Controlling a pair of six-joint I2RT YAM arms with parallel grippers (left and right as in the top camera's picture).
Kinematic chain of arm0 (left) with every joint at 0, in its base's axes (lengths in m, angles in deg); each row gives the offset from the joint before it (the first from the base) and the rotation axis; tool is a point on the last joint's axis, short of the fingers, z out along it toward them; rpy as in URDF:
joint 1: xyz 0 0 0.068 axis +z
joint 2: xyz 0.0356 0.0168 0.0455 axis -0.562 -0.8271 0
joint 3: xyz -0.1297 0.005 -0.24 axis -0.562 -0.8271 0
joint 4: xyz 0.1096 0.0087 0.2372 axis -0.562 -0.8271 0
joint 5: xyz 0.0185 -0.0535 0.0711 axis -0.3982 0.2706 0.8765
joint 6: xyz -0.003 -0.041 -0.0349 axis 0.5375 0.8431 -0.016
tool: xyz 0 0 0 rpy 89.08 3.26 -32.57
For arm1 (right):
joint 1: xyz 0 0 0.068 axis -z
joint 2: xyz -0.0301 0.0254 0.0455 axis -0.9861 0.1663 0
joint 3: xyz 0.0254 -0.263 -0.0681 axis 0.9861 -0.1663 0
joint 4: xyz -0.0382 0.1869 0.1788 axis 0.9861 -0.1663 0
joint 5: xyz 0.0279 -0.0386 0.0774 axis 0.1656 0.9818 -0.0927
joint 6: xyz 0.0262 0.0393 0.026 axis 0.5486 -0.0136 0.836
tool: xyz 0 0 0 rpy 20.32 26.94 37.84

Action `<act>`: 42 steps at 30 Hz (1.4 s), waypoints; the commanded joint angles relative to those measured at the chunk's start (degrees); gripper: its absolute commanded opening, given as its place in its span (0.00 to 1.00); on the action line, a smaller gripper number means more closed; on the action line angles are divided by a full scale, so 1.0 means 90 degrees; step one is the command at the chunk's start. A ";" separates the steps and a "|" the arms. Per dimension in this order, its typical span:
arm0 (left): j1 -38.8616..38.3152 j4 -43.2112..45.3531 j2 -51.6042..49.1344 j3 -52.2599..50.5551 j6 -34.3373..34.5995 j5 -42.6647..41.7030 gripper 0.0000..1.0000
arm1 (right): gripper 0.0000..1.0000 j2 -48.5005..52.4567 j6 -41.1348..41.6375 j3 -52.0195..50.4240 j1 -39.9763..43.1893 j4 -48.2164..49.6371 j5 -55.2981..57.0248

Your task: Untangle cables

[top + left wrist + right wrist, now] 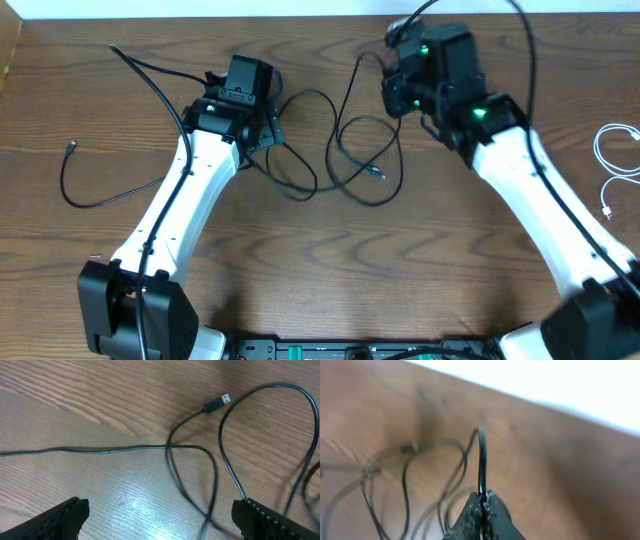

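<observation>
A loose tangle of thin black cables (338, 158) lies on the wooden table (320, 270), in the middle between the two robot arms, its loops overlapping each other. From above, the tangle spreads mostly side to side, with a small plug (375, 172) lying inside the loops. The right gripper (482, 503) is closed tight on one black strand at the right end of the tangle, and that strand arches up out of its tips. The left gripper (160, 512) is spread wide and holds nothing. It hovers well above the left end of the tangle, the end it is nearer to. In its wrist view, one strand runs across the table from left to right and meets one other at a crossing just ahead of the open fingers (65, 520). More strands pass down between the fingers, though it is hard to tell which lies on top. The next move probably depends on the right gripper drawing its strand away from the left gripper. One end of the black cable (70, 150) runs out from under the left arm to the far left, and a white cable (600, 150) lies at the far right edge.
</observation>
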 commanded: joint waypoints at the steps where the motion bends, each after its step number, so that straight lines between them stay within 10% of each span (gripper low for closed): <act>1: -0.0002 -0.0015 -0.0083 -0.0061 0.0007 0.0143 0.98 | 0.01 -0.0551 -0.0367 0.0109 0.0017 0.0474 -0.0027; 11: -0.0002 -0.0015 -0.0083 -0.0061 0.0007 0.0141 0.98 | 0.01 -0.1146 -0.1156 0.0109 0.0024 0.2623 0.0231; 31: -0.0002 -0.0015 -0.0083 -0.0061 0.0007 0.0141 0.98 | 0.01 -0.1158 -0.1974 0.0109 0.1496 0.5833 0.4860; 42: -0.0002 -0.0015 -0.0083 -0.0061 0.0007 0.0143 0.98 | 0.01 -0.1010 -0.1229 0.0107 0.2314 0.3492 0.4860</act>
